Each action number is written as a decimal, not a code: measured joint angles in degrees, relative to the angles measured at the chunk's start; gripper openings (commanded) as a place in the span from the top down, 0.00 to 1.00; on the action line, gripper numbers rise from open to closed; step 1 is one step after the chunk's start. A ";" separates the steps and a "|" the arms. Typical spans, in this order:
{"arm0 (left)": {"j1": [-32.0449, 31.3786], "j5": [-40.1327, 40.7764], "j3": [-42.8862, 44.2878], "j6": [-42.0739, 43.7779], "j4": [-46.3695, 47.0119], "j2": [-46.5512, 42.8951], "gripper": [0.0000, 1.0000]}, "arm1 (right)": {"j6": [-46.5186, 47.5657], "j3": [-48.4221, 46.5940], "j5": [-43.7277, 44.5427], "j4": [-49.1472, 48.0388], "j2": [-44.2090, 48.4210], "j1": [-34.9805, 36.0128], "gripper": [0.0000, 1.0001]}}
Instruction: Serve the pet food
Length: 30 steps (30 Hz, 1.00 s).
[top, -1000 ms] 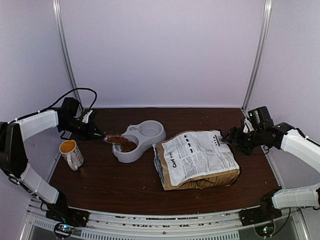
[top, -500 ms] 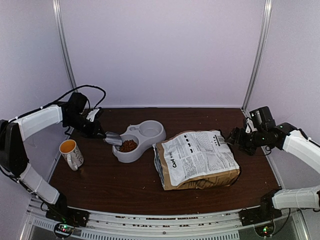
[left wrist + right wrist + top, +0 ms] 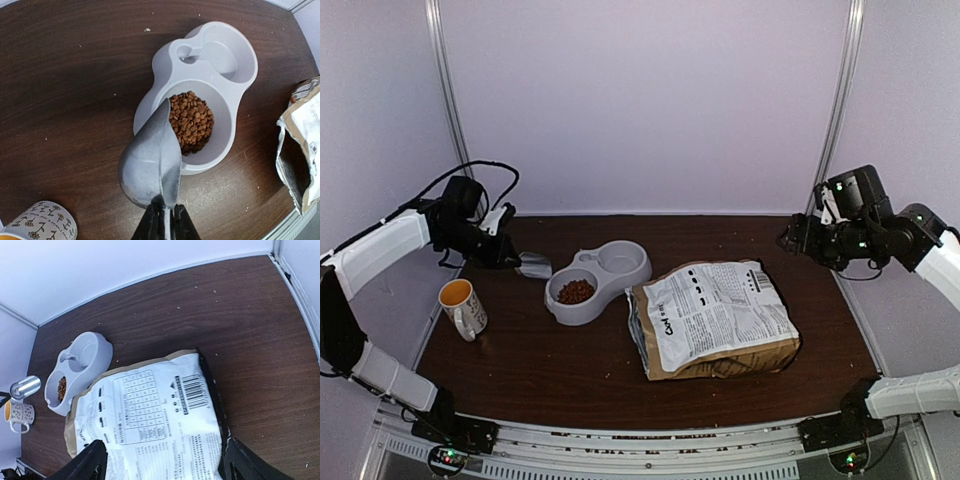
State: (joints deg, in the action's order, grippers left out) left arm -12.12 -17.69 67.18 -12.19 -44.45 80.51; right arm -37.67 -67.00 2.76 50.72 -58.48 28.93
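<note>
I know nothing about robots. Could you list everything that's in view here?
pet food: one heap, reddish-brown pellets, in the bowl compartment nearer the mug
double bowl: one, grey, mid-table
bag: one, brown with a white printed panel, lying flat to the right of the bowl
metal scoop: one, silver, at the bowl's left edge
mug: one, patterned, orange inside, left side of the table
table: one, dark brown wood
left hand: shut on the scoop's handle
right hand: open, empty, in the air over the table's right side

The dark wooden table (image 3: 550,370) carries a grey double bowl (image 3: 620,262), a food bag (image 3: 715,320) and a mug (image 3: 463,305).
</note>
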 measured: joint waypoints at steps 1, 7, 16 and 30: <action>0.00 -0.04 0.02 -0.28 0.02 -1.01 1.00 | -0.09 -2.27 1.79 0.79 -0.94 2.95 0.19; 0.00 -1.07 0.00 -2.38 0.31 -5.03 1.00 | -1.92 -12.31 10.95 4.13 -13.03 19.56 0.20; 0.00 -5.66 -8.72 -8.81 6.88 -11.06 1.00 | -3.06 -30.56 17.90 8.79 -38.07 34.97 0.22; -4.02 -10.56 -17.31 -15.23 16.28 -15.02 1.00 | -1.70 -42.99 20.44 13.70 -56.11 39.67 0.32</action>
State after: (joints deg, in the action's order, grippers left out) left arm -16.14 -28.25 49.87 -27.42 -28.16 65.49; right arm -39.38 -110.00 23.20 64.42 -114.59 68.60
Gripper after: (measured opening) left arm 0.112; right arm 0.698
